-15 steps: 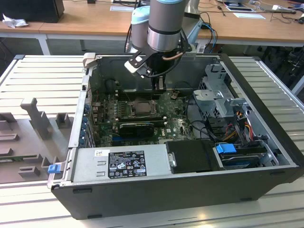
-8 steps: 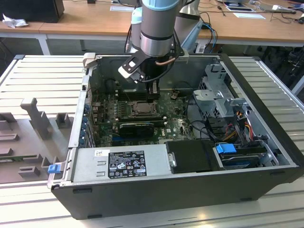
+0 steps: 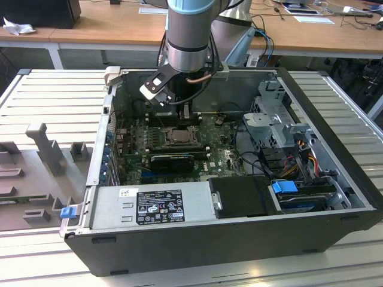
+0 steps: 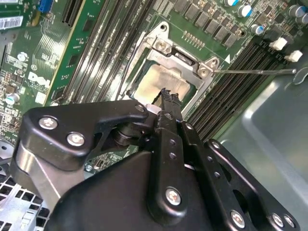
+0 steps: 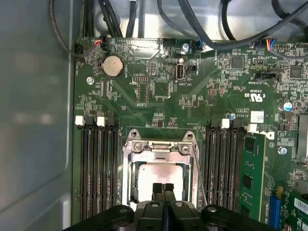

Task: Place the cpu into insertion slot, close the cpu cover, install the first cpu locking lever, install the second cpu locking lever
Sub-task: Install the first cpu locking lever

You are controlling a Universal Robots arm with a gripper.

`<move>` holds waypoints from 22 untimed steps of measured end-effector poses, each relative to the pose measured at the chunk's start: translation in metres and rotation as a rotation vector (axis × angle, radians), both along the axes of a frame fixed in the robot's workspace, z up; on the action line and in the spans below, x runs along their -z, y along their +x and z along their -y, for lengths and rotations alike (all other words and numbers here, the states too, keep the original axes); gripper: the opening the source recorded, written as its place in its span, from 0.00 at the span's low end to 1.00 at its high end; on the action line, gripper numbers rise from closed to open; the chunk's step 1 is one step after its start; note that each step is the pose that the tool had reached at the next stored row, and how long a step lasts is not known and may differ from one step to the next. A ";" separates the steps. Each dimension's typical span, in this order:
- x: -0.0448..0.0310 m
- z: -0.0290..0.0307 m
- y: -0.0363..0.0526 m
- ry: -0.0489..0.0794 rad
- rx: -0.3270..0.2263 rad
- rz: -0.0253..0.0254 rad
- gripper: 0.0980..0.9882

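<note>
Claw point(image 5: 163, 187) fully closed, gripping nothing, tips poised over the cpu point(image 5: 154, 174). The cpu lies in the socket point(image 5: 126, 159), framed by the lowered cpu cover point(image 5: 161, 147). Contact cannot be determined; the claw body hides the socket's near edge.

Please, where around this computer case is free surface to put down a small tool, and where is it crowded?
Free: the slatted table on the exterior view's left of the case, beyond the grey fixtures, and the strip on that view's right. Crowded: inside, where the gripper stands over the cpu between memory slots, with cables nearby.
</note>
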State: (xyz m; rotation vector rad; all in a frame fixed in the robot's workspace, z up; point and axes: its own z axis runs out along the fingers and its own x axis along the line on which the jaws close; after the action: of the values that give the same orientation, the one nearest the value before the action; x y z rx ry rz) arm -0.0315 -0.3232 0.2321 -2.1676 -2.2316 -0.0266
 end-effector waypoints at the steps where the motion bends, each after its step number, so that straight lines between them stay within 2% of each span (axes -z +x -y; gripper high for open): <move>1: 0.0000 0.0000 -0.0003 0.000 0.000 0.0000 0.01; 22: -0.0079 0.0000 -0.0004 -0.001 0.000 -0.0001 0.01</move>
State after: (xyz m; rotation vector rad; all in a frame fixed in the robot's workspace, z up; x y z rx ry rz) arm -0.0319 -0.3233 0.2400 -2.1680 -2.2319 -0.0257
